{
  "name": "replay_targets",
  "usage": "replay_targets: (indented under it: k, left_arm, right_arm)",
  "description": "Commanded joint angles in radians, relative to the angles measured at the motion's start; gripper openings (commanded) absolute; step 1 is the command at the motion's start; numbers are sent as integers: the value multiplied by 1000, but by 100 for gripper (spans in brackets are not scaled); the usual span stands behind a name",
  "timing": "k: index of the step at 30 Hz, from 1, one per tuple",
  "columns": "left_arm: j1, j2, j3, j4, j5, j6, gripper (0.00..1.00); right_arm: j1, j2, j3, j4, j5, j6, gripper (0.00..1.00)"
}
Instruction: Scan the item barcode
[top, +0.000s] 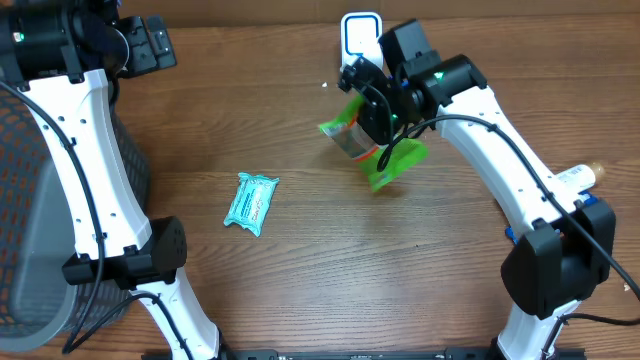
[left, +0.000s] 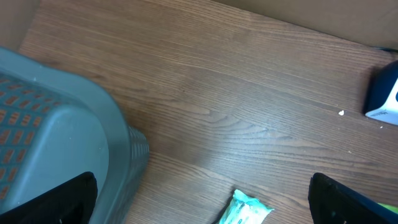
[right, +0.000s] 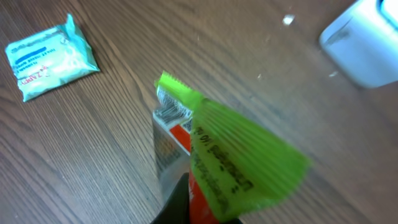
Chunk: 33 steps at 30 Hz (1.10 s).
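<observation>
Closest to the right wrist camera is the green packet (right: 242, 155), pinched at its lower end by the right tool (top: 373, 125), whose jaws are closed tight on it. The packet is lifted off the table (top: 300, 270) and tilted. Its crimped green edge and a silver panel with a red patch point away from the tool. Fine dark lines are printed on the silver panel near the top edge, too blurred to read.

From overhead, the packet hangs just in front of the white and blue scanner (top: 360, 35), which stands at the far edge of the table. In the wrist view the 2 are near each other but apart.

A teal packet (top: 250, 203) lies flat on the table, well to the left of the held packet.

At the far left corner, the left tool (left: 204, 190) hovers with its jaws spread wide and nothing between them, just beside the grey basket (left: 56, 124).
</observation>
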<state>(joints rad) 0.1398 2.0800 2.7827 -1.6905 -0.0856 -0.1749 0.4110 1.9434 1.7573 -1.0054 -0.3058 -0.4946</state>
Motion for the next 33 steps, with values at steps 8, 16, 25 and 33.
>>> replay_targets:
  k: [8, 16, 25, 33]
  left_arm:
    - [3, 9, -1, 1, 5, 18, 100]
    - [3, 9, -1, 1, 5, 18, 100]
    - [3, 9, -1, 1, 5, 18, 99]
    - [3, 9, -1, 1, 5, 18, 100]
  right_arm:
    - [-65, 0, -113, 107, -100, -2, 100]
    - [-73, 0, -113, 95, -100, 208, 100]
    - [-22, 48, -121, 68, 222, 166, 94]
    - [106, 161, -122, 53, 550, 174, 82]
